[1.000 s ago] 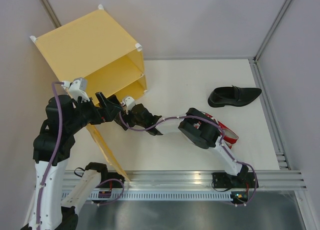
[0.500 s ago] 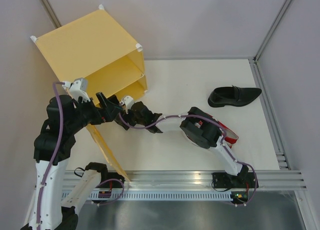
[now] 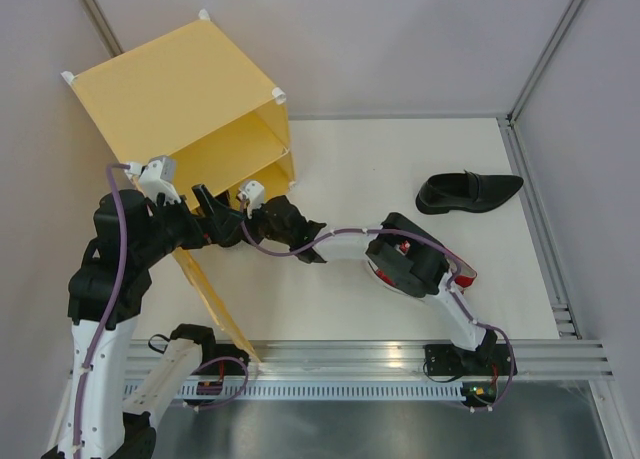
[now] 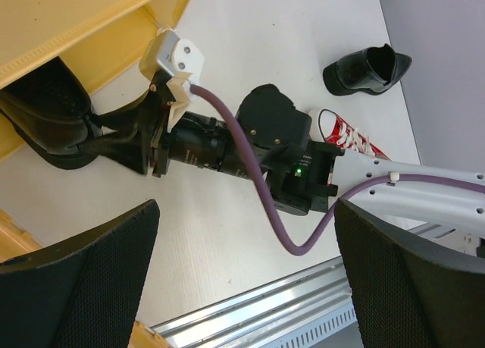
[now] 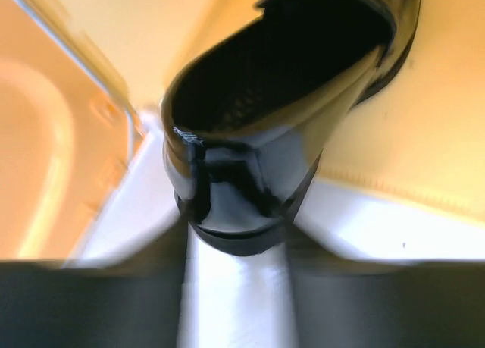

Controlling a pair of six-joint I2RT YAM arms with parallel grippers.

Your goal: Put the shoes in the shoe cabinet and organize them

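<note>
Right claw low at cabinet mouth

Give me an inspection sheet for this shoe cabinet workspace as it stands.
Surface: white table.
Job's things: shoe cabinet, its door swung open; black loafer at the lower compartment's mouth; second loafer and red sneaker on the table.
Clutter: nothing seen.
Tools: left tool open, empty; right tool closed on the black loafer's heel.
Cables: purple cable along each arm.
Surroundings: grey walls; metal rail at the near edge.
</note>
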